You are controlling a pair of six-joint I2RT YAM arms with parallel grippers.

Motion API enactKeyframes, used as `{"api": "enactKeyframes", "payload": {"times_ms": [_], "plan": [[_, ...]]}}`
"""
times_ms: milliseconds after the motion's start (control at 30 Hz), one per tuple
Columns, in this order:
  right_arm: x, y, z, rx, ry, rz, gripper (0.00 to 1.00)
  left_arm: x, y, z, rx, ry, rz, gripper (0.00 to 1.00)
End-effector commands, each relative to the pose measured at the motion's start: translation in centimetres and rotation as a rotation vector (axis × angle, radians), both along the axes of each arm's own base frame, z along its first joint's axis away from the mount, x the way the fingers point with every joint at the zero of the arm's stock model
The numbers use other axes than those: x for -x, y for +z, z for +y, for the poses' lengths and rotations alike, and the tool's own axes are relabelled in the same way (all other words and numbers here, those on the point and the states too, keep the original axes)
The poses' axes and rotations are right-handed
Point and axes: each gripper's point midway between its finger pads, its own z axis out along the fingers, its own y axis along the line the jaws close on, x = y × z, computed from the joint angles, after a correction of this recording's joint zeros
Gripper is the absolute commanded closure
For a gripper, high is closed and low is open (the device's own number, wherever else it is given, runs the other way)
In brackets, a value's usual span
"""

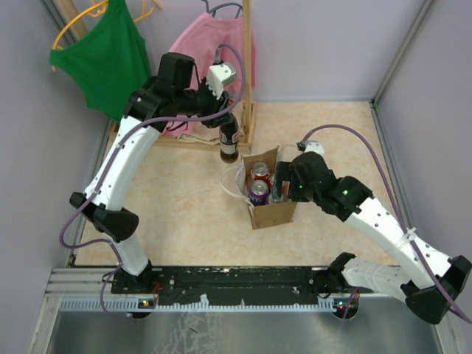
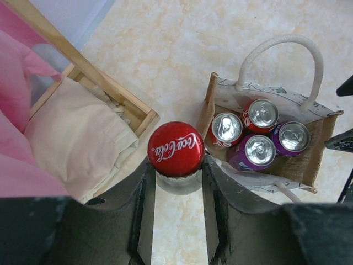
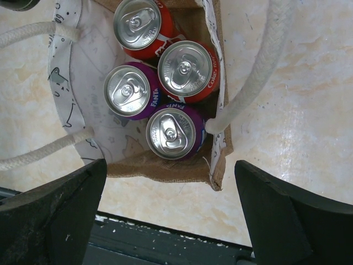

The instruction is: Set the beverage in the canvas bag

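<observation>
Fingers [image 2: 231, 204] of the left gripper [image 2: 176, 174] clamp the bottle [image 2: 176, 149] frame-left of the bag [image 2: 324, 135] (right gripper [image 3: 174, 212] gapes): transport step, I judge; next, shift right, lower inside.

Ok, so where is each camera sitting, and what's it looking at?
Top: high behind the arms, looking down at the table; both arms show, left gripper shut on the bottle.
Left wrist: looks down past its fingers at the bottle's red cap, canvas bag alongside.
Right wrist: hangs over the bag, looking straight in; the open right gripper frames it.
Shared: both wrist views show the four cans.
</observation>
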Motion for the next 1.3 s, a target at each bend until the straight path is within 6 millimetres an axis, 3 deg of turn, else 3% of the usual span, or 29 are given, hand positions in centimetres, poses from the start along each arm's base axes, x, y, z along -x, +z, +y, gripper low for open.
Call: {"api": "enactKeyframes", "payload": {"times_ms": [0,1267], "plan": [[-0.8,0.6,0.3,-0.017,-0.002,-0.032,0.01,1.9,8.8,-1.1,0.180,-0.077,-0.218,1.00],[-1.4,0.8,0.3,-0.008,-0.009,-0.042,0.01,6.5,7.0,-5.6,0.233,-0.247,-0.118,1.00]]}}
